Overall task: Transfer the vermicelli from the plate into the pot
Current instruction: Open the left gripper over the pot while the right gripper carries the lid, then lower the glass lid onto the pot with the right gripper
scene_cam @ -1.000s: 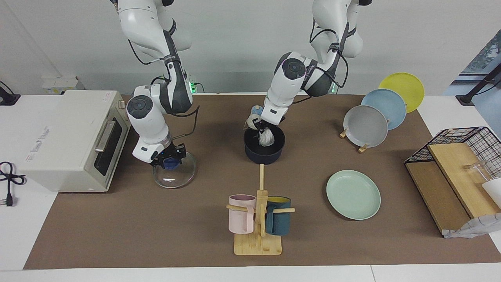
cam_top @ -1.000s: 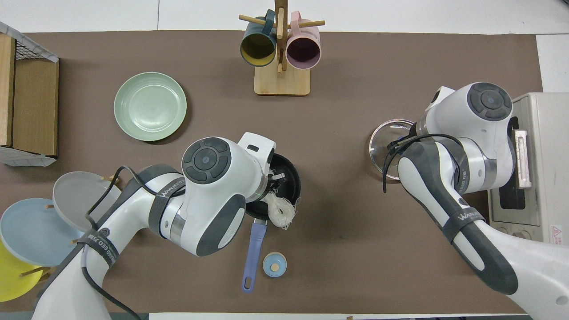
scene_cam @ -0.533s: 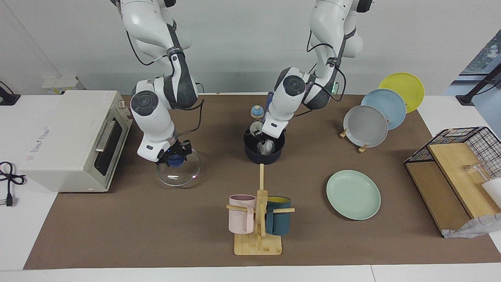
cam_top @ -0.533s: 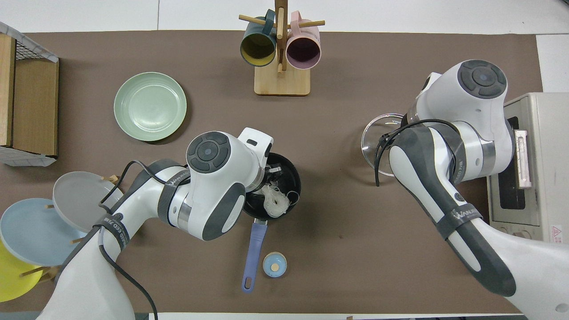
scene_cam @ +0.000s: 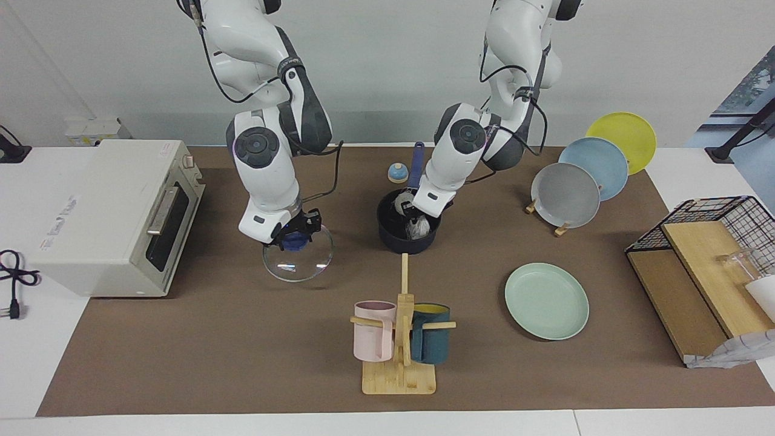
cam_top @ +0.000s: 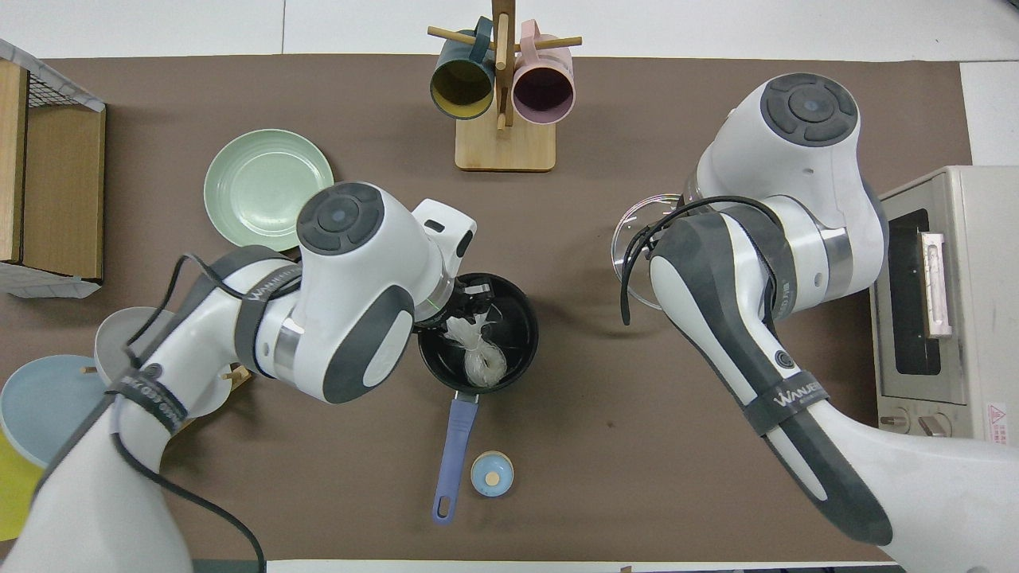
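Note:
The dark navy pot (scene_cam: 399,239) stands mid-table, its blue handle (cam_top: 454,450) pointing toward the robots. My left gripper (scene_cam: 416,212) reaches into the pot and is letting go of the top of the white vermicelli (scene_cam: 416,228). The bundle hangs down inside the pot, as the overhead view (cam_top: 482,360) also shows. The mint-green plate (scene_cam: 547,301) lies bare, farther from the robots, toward the left arm's end. My right gripper (scene_cam: 292,238) is shut on the blue knob of a glass lid (scene_cam: 300,260) and holds it well above the mat, between the pot and the toaster oven.
A toaster oven (scene_cam: 115,212) stands at the right arm's end. A wooden mug rack (scene_cam: 399,345) with a pink and a dark teal mug is farther out than the pot. Grey (scene_cam: 565,195), blue and yellow plates lean on a stand. A small blue round thing (scene_cam: 397,173) sits beside the pot handle. A wire basket with boards (scene_cam: 708,266) is at the left arm's end.
My left gripper has lowered the vermicelli from above the pot's rim down into the pot. My right gripper has carried the glass lid away from the toaster oven toward the pot.

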Robot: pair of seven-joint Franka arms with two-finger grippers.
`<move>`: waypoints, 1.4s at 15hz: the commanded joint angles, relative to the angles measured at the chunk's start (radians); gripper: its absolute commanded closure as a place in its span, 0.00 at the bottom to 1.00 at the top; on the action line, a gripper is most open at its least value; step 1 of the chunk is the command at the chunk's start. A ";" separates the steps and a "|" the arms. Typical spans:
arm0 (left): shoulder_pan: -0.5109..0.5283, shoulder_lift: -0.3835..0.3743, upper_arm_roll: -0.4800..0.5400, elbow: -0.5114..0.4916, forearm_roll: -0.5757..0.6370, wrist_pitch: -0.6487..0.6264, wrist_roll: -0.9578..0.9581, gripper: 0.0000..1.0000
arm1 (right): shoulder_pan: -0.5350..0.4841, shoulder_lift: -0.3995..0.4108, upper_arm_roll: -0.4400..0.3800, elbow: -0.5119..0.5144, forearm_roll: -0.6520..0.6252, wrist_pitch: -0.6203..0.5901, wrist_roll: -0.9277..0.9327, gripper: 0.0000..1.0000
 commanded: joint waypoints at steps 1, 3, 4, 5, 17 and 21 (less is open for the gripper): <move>0.115 -0.117 0.004 0.158 -0.013 -0.283 0.032 0.00 | 0.048 0.042 0.001 0.135 -0.005 -0.100 0.071 1.00; 0.201 -0.188 0.005 0.199 -0.008 -0.352 0.038 0.00 | 0.062 0.045 0.001 0.145 -0.004 -0.107 0.103 1.00; 0.233 -0.216 0.010 0.205 -0.008 -0.372 0.055 0.00 | 0.065 0.044 0.002 0.148 0.005 -0.108 0.127 1.00; 0.271 -0.233 0.021 0.206 0.002 -0.392 0.099 0.00 | 0.082 0.042 0.008 0.149 0.007 -0.113 0.173 1.00; 0.462 -0.285 0.036 0.159 0.217 -0.389 0.573 0.00 | 0.424 0.102 0.014 0.166 -0.004 0.033 0.677 1.00; 0.462 -0.274 0.038 0.157 0.231 -0.372 0.575 0.00 | 0.445 0.114 0.014 0.145 -0.005 0.031 0.698 1.00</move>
